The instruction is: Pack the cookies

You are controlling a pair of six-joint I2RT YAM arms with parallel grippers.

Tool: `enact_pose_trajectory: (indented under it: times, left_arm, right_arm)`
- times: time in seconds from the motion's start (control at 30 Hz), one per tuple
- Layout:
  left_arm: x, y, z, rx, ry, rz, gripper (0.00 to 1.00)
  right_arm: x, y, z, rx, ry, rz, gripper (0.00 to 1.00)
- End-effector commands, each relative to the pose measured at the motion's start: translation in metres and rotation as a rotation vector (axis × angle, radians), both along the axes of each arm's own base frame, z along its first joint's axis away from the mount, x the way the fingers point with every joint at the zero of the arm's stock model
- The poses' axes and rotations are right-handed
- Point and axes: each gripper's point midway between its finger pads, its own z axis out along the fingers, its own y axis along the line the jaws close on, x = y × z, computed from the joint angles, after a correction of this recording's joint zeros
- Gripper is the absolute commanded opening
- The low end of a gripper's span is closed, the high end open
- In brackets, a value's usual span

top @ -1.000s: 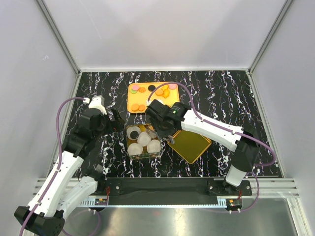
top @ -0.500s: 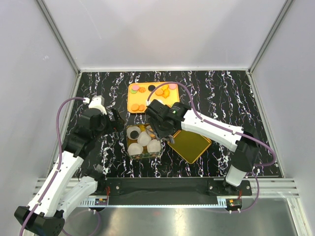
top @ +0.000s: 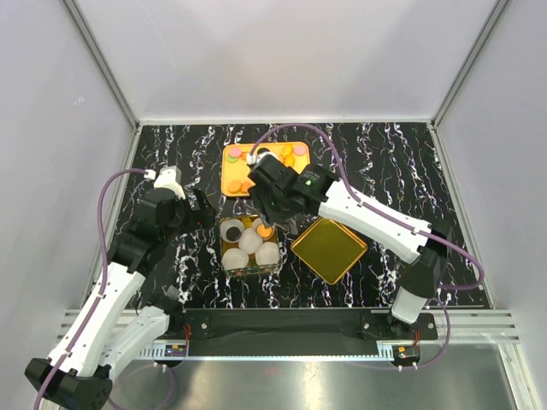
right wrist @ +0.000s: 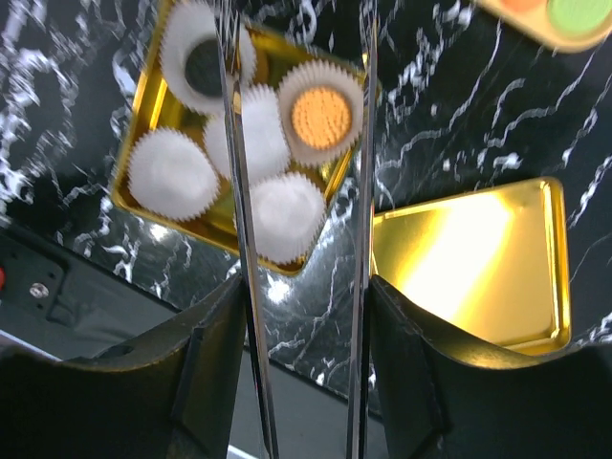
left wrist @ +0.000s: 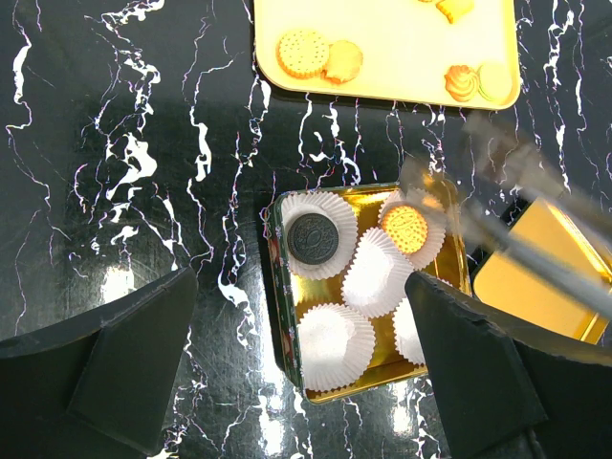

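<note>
The cookies [top: 291,158] lie on an orange tray [top: 232,171] at the back; some show in the left wrist view [left wrist: 303,54]. A gold tin [top: 224,256] holds several white paper cups. One cup holds a black cookie [left wrist: 316,236], another an orange cookie [left wrist: 405,228]; both show in the right wrist view [right wrist: 204,65] [right wrist: 320,112]. My right gripper [top: 272,209] [right wrist: 306,316] is part open around metal tongs [right wrist: 237,191], whose arms stand apart and empty above the tin. My left gripper [top: 201,209] [left wrist: 301,287] is open and empty, left of the tin.
The tin's gold lid [top: 329,249] lies open side up right of the tin, also in the right wrist view [right wrist: 469,268]. The table is black marble. A metal rail runs along the near edge.
My right gripper has moved back and left with the tongs, from over the tin's right edge toward the tray. The lid is now uncovered. The left arm has not moved.
</note>
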Motion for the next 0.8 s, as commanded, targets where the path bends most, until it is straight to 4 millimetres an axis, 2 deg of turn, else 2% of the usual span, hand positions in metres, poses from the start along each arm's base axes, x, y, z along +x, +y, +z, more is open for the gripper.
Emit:
enact_pose_trajectory:
  times: [0.0,0.03,0.17,0.2,0.27,0.33,0.47,0.6,0.67,0.77]
  left_arm:
    - [0.005,0.0,0.007,-0.006,-0.036,-0.002,0.99]
    - [0.005,0.0,0.007,-0.008,-0.036,0.0,0.99]
    - [0.005,0.0,0.006,-0.005,-0.032,0.002,0.99]
    - [0.005,0.0,0.006,-0.005,-0.032,0.002,0.99]
    - [0.005,0.0,0.006,-0.007,-0.031,0.002,0.99]
    - [0.005,0.0,0.006,-0.008,-0.031,0.0,0.99]
    - [0.005,-0.001,0.006,-0.01,-0.032,-0.003,0.99]
    - [0.006,-0.001,0.005,-0.008,-0.027,-0.005,0.99]
    - [0.006,-0.001,0.005,-0.008,-0.027,-0.005,0.99]
    - [0.006,-0.002,0.005,-0.009,-0.027,-0.005,0.99]
  right_arm:
    - [0.029,0.006,0.022,0.011,-0.088,-0.005,0.58]
    - [0.034,0.009,0.014,0.005,-0.071,-0.002,0.57]
    - [0.068,0.004,0.006,0.007,-0.071,-0.05,0.57]
    - [0.082,-0.006,0.003,0.0,-0.069,-0.082,0.57]
    - [0.096,-0.015,-0.007,-0.006,-0.054,-0.113,0.56]
    - [0.114,-0.035,-0.014,-0.041,-0.06,-0.166,0.56]
    - [0.13,-0.054,-0.033,-0.084,-0.039,-0.213,0.56]
    - [0.137,-0.063,-0.049,-0.098,-0.008,-0.228,0.55]
    - [0.141,-0.067,-0.056,-0.104,0.001,-0.242,0.5]
    - [0.143,-0.067,-0.062,-0.101,0.015,-0.242,0.5]
